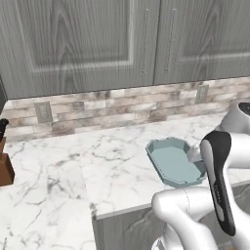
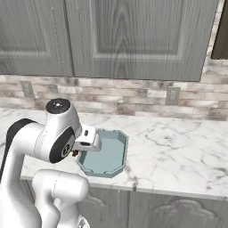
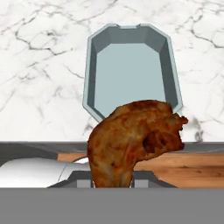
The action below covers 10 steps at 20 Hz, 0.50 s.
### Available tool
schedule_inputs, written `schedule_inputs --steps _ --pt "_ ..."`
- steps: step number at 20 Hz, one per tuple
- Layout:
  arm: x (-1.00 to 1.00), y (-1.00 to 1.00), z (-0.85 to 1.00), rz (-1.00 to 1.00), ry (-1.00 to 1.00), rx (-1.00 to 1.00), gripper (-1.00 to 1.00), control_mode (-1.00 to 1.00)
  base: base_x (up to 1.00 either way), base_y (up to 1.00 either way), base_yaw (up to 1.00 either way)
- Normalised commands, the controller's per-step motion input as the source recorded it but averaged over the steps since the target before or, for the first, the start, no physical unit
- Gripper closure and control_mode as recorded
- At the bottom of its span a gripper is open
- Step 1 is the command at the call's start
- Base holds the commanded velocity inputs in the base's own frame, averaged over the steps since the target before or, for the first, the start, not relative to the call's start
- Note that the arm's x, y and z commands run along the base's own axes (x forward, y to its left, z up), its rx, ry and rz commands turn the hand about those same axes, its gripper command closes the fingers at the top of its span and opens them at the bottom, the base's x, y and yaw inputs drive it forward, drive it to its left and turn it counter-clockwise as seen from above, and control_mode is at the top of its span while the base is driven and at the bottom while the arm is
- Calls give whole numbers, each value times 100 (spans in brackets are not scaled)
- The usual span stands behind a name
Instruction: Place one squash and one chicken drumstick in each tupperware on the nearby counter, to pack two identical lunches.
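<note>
Drumstick [image 3: 131, 140], the reddish-brown one, hangs clamped in the gripper [image 3: 113, 181], whose jaws are drawn narrow around its lower end; in the hand view the fingertips show on both sides of the meat, but the exact bite cannot be made out. It sits at the near edge of the counter [image 1: 58, 171], short of the pale teal tupperware [image 3: 131, 65], which lies ahead on the marble with nothing in it. To do this step well, I judge the hand should travel forward until the drumstick is over the middle of the tub's floor, not over its near wall, then come low before letting go, since a plump, uneven piece dropped from height could bounce or roll across the rim. The tub is shallow and sits close to the counter's front edge, so a nudge from the meat or a finger could slide it; a straight, level descent looks safest. From the right base view the hand [image 2: 87, 141] is at the tub's left side, just beside its rim. Around it, the marble near the tub is bare; a knife block [image 1: 4, 163] stands far off at the left edge, and wall outlets [image 1: 44, 112] sit on the backsplash. Nothing lies between drumstick and tub.
</note>
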Motion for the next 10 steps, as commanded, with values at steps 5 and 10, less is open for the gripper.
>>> schedule_inputs --steps 5,10 --pt "24 -6 -36 -5 0 0 100 -100 0 0 0" --pt "41 0 -30 -6 0 0 100 -100 0 0 0"
